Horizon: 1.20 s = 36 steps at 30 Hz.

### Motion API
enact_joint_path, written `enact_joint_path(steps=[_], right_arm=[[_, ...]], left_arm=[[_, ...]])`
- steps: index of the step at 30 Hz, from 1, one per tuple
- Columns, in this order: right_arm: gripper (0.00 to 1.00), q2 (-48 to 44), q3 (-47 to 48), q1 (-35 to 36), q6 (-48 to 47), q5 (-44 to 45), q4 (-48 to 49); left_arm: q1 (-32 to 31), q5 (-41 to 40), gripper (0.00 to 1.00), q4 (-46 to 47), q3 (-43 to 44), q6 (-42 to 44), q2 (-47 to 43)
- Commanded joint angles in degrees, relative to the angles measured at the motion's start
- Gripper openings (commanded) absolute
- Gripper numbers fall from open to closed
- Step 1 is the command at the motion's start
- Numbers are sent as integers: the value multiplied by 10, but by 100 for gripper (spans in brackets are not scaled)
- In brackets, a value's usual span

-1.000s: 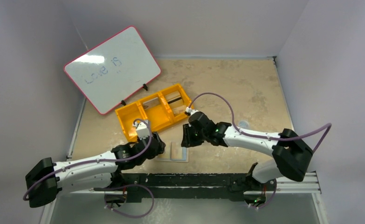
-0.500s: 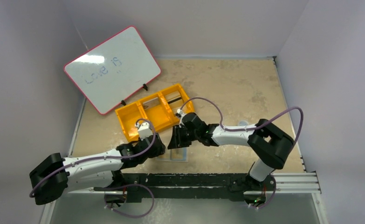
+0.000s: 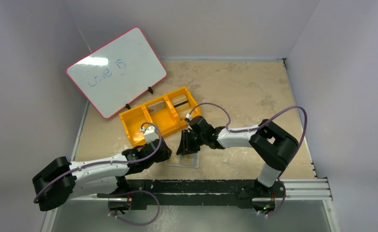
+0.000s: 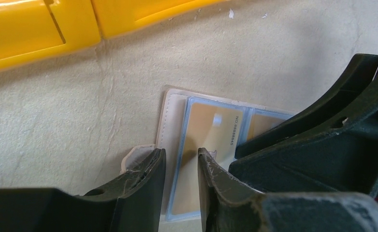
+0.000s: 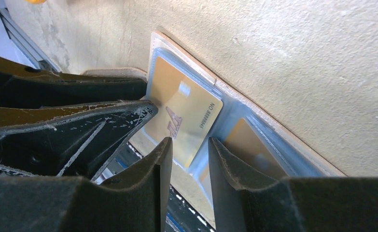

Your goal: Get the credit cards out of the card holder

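Fingers of the left gripper (image 4: 179, 153) stand narrowly apart over the left edge of the card holder (image 3: 189, 162), an open tan bifold with light-blue pockets, flat on the beige table (image 3: 245, 87) just in front of the yellow plastic bin (image 3: 134, 124). Tan rectangular credit cards (image 4: 211, 128) sit one per pocket. The right gripper (image 5: 187, 144), slightly parted, straddles one card's edge. Both arms reach low, meeting over the holder.

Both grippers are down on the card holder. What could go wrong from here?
1. The left gripper and right gripper crowd close together over the card holder; they may collide.
2. The credit card lies flat in its blue sleeve, so a pull may drag the whole holder rather than free the card.
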Motion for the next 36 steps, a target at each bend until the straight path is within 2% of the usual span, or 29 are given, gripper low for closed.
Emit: enact_joint_path(steps=[1, 7, 11, 15, 19, 28, 31, 36], right_arm=[[36, 2, -1, -11, 12, 24, -26], [31, 15, -22, -39, 8, -16, 25], [32, 0, -31, -47, 11, -19, 40], [36, -13, -31, -49, 12, 3, 12], [34, -10, -43, -57, 17, -4, 19], [26, -17, -90, -76, 57, -90, 185], [13, -20, -109, -79, 77, -93, 230], [18, -44, -133, -86, 87, -80, 259]], left_arm=[[1, 53, 29, 31, -14, 6, 17], [1, 108, 21, 84, -5, 36, 55], [1, 114, 13, 86, 1, 36, 90], [0, 114, 1, 99, 1, 32, 115], [0, 110, 0, 118, -1, 19, 138], [-10, 104, 0, 164, -17, -15, 171], [-14, 99, 0, 167, -16, -24, 183], [-14, 87, 0, 168, -29, -40, 174]])
